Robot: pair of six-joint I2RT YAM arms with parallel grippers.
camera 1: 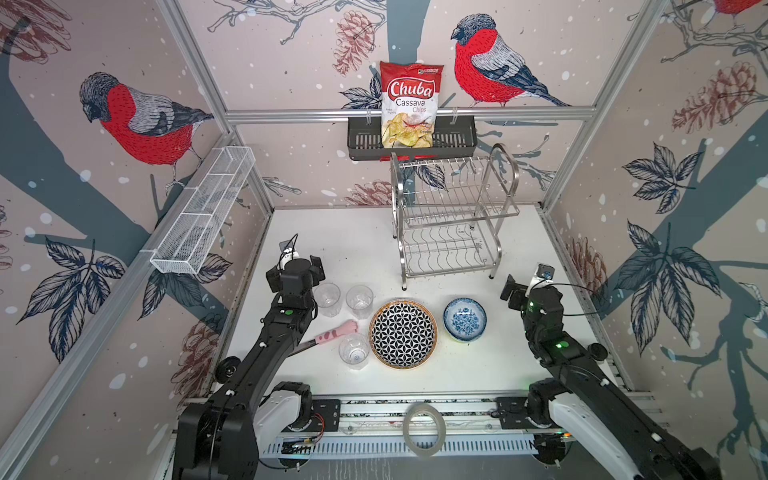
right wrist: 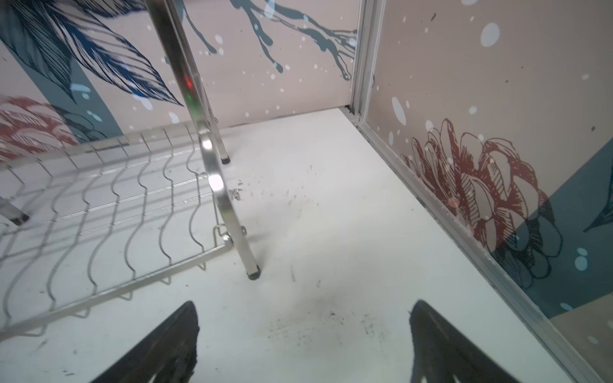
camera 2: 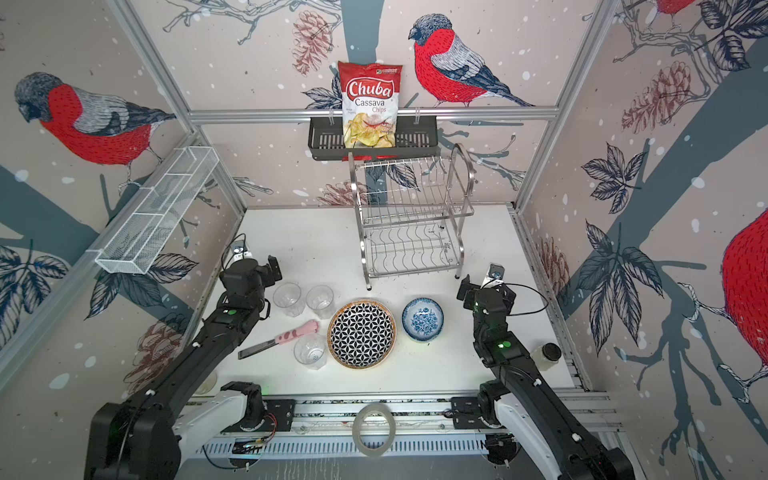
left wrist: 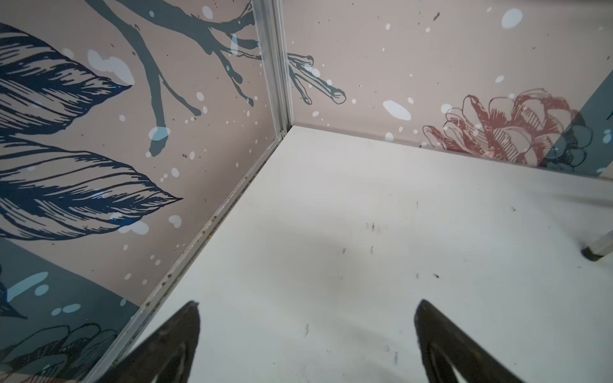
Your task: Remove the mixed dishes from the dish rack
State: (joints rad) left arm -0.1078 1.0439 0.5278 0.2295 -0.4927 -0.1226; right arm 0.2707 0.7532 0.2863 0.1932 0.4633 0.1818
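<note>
Robot lab cell. Aluminium-profile frame (camera 1: 291, 116) holds bird-print wall panels (camera 1: 137, 120). Arm bases (camera 1: 282, 409) bolt to a front rail (camera 1: 374, 409).

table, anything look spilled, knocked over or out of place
Nothing spilled or tipped: glasses, plate and bowl sit upright. Odd bits: a pink utensil lies among them, and dark scuffs mark the table beside the empty rack.

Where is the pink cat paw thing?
In both top views the pink cat-paw utensil lies left of the middle, just left of the black-and-white patterned plate, among three clear glasses.
</note>
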